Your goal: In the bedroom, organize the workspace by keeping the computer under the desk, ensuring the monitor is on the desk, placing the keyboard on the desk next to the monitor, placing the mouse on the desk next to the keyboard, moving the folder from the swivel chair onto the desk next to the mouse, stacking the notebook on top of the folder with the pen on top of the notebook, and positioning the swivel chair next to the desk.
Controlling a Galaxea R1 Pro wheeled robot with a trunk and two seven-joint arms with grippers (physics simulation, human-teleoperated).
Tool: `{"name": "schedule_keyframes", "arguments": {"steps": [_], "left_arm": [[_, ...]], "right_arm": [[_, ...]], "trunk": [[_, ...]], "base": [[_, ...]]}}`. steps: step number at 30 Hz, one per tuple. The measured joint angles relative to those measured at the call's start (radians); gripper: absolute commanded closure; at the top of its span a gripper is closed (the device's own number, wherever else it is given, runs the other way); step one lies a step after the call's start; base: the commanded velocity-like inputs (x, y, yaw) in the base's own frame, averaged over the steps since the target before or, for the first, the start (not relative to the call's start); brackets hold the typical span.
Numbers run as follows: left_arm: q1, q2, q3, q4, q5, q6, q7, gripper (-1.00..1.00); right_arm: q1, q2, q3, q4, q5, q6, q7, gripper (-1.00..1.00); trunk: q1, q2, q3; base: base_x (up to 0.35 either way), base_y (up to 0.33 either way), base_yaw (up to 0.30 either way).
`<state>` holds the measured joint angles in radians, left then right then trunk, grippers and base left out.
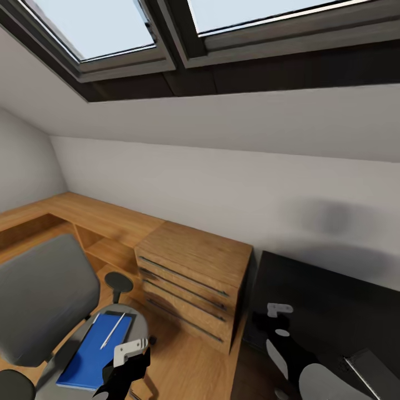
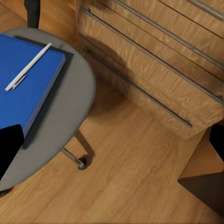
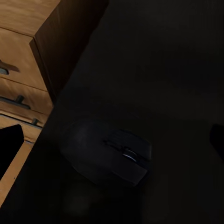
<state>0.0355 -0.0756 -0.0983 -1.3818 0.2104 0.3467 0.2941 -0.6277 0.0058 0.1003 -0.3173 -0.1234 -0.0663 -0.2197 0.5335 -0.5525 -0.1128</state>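
Directly beneath right gripper (image 1: 276,318): mouse (image 3: 119,156).

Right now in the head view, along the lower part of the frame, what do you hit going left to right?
Swivel chair → blue folder with the pen on it → left gripper → wooden drawer unit → right gripper over the black desk.
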Motion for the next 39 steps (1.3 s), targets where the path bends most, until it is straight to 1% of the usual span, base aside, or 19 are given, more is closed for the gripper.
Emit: {"name": "schedule_keyframes", "arguments": {"steps": [2,7,8,11,29,39], "left_arm": [[0.0,0.0,0.0,-0.001,0.0,0.0,-0.001,-1.0],[0.0,-0.002,-0.004,-0.027,0.002,0.002,-0.001,-1.0],[0.001,-0.003,-0.006,-0.045,0.003,0.003,0.0,-1.0],[0.001,-0.003,-0.007,-0.057,0.004,0.002,0.002,-1.0],[0.001,-0.003,-0.009,-0.063,0.005,0.002,0.005,-1.0],[0.001,-0.003,-0.009,-0.066,0.005,-0.013,0.005,-1.0]], "right_arm": [[0.0,-0.005,0.0,0.0,-0.002,0.001,0.0,-1.0],[0.0,-0.008,0.0,0.0,-0.004,0.003,0.0,-1.0],[0.0,-0.008,0.0,0.0,-0.004,0.003,0.0,-1.0],[0.0,-0.008,0.0,0.0,-0.004,0.003,0.0,-1.0],[0.0,-0.006,0.0,0.001,-0.006,0.002,0.0,-1.0],[0.0,-0.009,0.0,-0.003,-0.005,0.002,0.0,-1.0]], "trunk": [[0.0,0.0,0.0],[0.0,0.0,0.0],[0.004,-0.007,-0.003],[0.016,-0.028,-0.012],[0.085,-0.154,-0.069],[0.123,-0.224,-0.101]], "base": [[0.072,0.0,0.0],[0.022,0.0,0.0],[0.004,0.0,0.0],[0.002,0.0,0.0],[0.0,0.0,0.0],[0.0,0.0,0.0]]}}
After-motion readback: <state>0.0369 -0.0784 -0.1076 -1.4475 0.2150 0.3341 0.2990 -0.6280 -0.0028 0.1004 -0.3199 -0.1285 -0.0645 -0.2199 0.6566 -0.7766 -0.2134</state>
